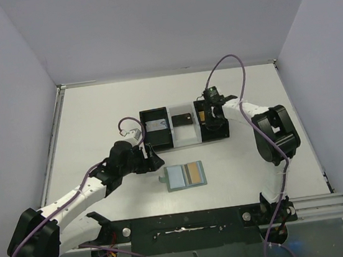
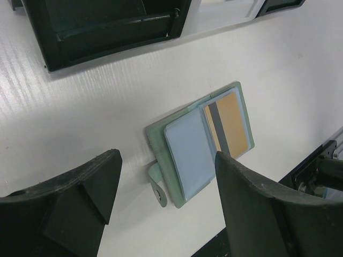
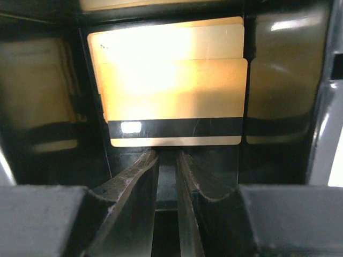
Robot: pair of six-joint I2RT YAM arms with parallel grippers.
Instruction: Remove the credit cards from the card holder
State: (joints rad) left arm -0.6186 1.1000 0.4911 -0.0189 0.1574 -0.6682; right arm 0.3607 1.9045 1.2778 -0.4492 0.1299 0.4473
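text: none legible | gold card (image 3: 174, 101): faint print, unreadable

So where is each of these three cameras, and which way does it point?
Top: above and behind, looking down at the table, both arms.
Left wrist: on the left arm, down past its open fingers at the card holder.
Right wrist: inside a black box, own fingers below gold cards.
Shared: top and left wrist both show the card holder.
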